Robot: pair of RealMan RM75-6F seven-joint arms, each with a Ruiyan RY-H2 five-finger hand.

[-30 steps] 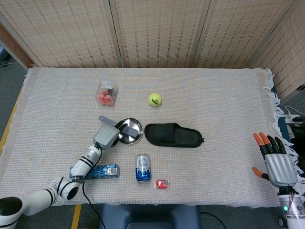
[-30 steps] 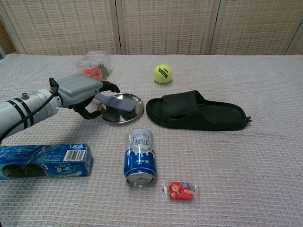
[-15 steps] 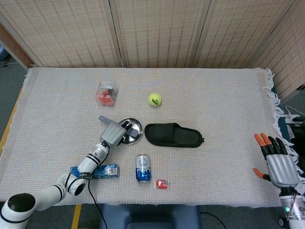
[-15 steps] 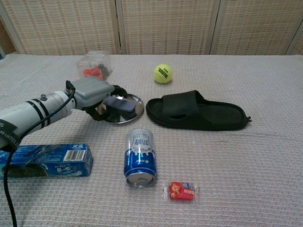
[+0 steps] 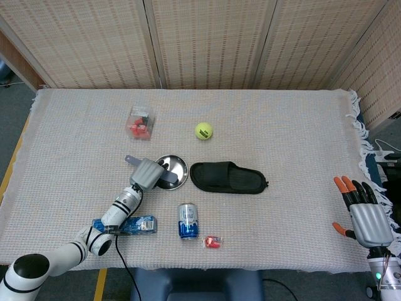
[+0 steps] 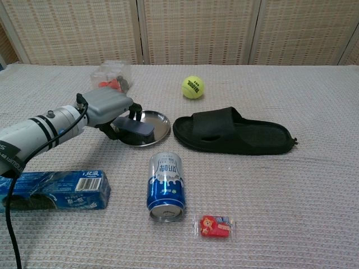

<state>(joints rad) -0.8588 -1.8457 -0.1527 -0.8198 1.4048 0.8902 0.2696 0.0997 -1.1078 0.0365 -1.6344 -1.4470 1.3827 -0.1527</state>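
My left hand (image 5: 145,174) (image 6: 106,106) grips a dark brush (image 6: 134,127) by its handle, whose grey end (image 5: 128,158) sticks out behind the hand. The brush head lies over the near left part of a round steel plate (image 5: 178,165) (image 6: 158,119); whether it touches the plate I cannot tell. My right hand (image 5: 363,211) hangs over the table's near right corner, fingers spread, holding nothing. Only the head view shows it.
A black slipper (image 5: 229,178) (image 6: 233,131) lies right of the plate. A blue can (image 5: 187,221) (image 6: 166,186), a blue box (image 5: 128,226) (image 6: 53,189) and a red packet (image 5: 213,241) (image 6: 216,226) sit near the front. A tennis ball (image 5: 203,130) (image 6: 192,87) and a clear box (image 5: 139,123) (image 6: 110,75) lie further back.
My left hand moved a little toward the plate, and the brush head dropped lower over the plate's near left part. The right hand has stayed put.
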